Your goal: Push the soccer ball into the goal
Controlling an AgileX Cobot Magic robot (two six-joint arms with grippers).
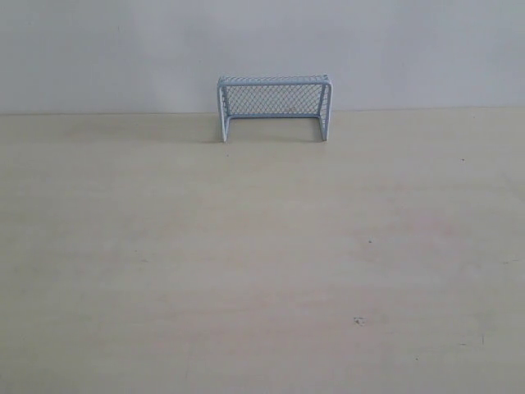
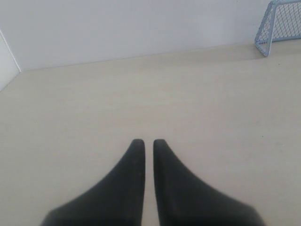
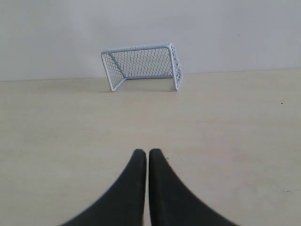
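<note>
The pale blue-grey goal [image 1: 274,107] stands at the far edge of the table against the wall, its mouth facing the camera. It also shows in the right wrist view, goal [image 3: 142,67], and partly in the left wrist view, goal [image 2: 281,24]. No soccer ball shows in any view. My left gripper [image 2: 145,142] is shut with nothing between its black fingers, well away from the goal. My right gripper [image 3: 147,152] is shut and empty, pointing toward the goal mouth from a distance. Neither gripper appears in the exterior view.
The pale wooden table [image 1: 246,263] stretches from the front to the white wall [image 1: 123,49]. A few small dark specks [image 1: 358,320] mark its surface. A white panel edge [image 2: 7,66] stands to one side in the left wrist view.
</note>
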